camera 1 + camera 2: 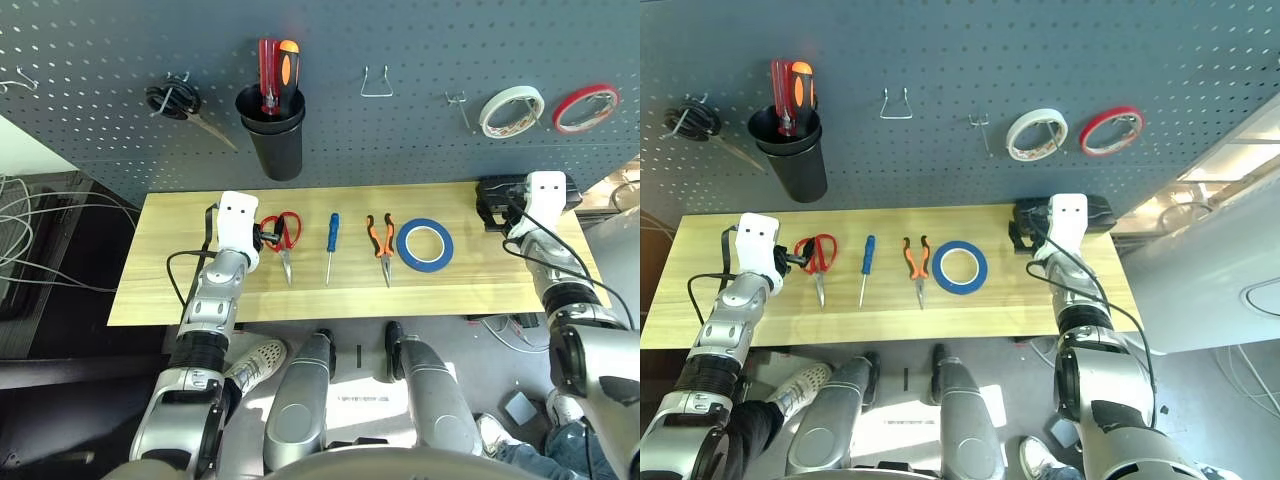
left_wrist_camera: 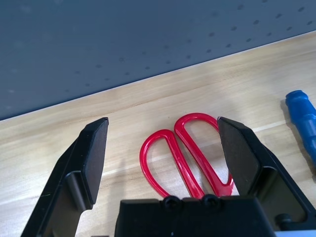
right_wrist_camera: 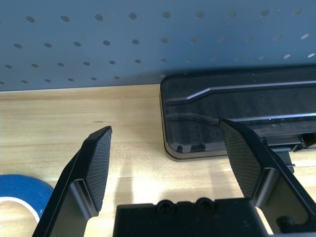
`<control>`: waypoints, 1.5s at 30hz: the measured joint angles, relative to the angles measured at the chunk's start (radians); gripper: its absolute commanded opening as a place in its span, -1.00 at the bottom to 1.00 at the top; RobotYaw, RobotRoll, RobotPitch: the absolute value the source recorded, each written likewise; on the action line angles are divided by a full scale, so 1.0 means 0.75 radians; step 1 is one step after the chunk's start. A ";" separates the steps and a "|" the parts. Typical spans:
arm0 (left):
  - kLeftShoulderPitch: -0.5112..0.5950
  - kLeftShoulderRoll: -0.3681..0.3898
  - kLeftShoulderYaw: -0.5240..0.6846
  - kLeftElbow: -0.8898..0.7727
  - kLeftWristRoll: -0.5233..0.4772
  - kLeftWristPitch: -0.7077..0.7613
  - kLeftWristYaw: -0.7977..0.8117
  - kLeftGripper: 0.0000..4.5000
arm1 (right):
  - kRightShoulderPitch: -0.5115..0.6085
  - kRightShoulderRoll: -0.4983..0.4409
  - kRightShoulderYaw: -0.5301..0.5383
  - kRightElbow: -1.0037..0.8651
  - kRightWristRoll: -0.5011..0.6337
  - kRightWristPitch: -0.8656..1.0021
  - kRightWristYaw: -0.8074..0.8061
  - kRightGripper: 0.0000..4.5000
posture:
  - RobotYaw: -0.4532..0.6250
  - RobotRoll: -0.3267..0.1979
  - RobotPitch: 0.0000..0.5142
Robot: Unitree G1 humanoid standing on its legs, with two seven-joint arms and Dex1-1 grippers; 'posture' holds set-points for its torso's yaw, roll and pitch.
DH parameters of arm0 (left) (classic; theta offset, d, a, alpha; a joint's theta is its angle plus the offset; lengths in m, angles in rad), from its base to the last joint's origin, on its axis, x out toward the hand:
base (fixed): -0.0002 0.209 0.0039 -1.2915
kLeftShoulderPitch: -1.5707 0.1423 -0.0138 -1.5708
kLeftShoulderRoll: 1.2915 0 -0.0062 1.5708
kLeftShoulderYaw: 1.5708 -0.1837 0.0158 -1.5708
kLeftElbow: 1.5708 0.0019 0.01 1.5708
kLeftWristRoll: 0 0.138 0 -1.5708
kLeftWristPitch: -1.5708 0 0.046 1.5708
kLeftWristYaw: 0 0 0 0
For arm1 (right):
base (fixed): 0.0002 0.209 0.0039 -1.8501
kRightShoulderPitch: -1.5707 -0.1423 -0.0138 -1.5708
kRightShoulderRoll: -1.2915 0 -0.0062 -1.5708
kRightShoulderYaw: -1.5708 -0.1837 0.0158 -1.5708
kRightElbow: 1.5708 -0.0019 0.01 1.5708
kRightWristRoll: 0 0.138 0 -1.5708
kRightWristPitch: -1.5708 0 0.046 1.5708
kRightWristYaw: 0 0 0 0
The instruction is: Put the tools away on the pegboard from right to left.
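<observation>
Rising behind the pale wood-grained counter (image 1: 350, 300), the dark, hole-punched pegboard (image 1: 330, 150) carries wire hooks, a tapered black cup (image 1: 279, 150), white tape (image 1: 512, 111) and red tape (image 1: 586, 108). A glossy black case (image 3: 237, 113) sits at the counter's right rear, by the right end effector (image 3: 165, 133), which is wide open and empty. On the wood lie the ring-shaped blue tape roll (image 1: 424, 245), orange-and-black pliers (image 1: 382, 245), red-handled scissors (image 2: 182, 158) and slim blue screwdriver (image 1: 333, 240). Wide open too, the left end effector (image 2: 163, 128) holds nothing, over the smooth scissor loops.
</observation>
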 measured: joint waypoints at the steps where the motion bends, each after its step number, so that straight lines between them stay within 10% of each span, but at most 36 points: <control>1: 0.000 0.001 0.000 0.000 0.000 0.000 0.000 0.99 | -0.001 0.000 0.000 0.000 0.000 0.000 0.001 1.00 | -0.10 0.25 0.29; 13: -0.032 0.069 0.007 -0.045 -0.011 -0.074 -0.100 0.99 | -0.052 0.022 -0.013 -0.097 0.033 0.161 0.116 1.00 | -0.04 0.25 0.19; 22: -0.010 0.115 -0.194 -0.197 -0.005 -0.112 -0.429 0.99 | 0.051 0.129 0.150 -0.426 0.030 0.742 0.280 1.00 | 0.12 0.25 0.26; 40: -0.140 0.097 -0.468 -0.179 0.074 -0.193 -0.728 0.99 | -0.016 0.149 0.318 -0.434 -0.163 1.159 0.062 1.00 | 0.15 0.25 0.13; 45: -0.136 0.102 -0.517 -0.179 0.075 -0.238 -0.815 1.00 | -0.023 0.143 0.334 -0.427 -0.191 1.231 0.032 0.41 | 0.14 0.25 0.09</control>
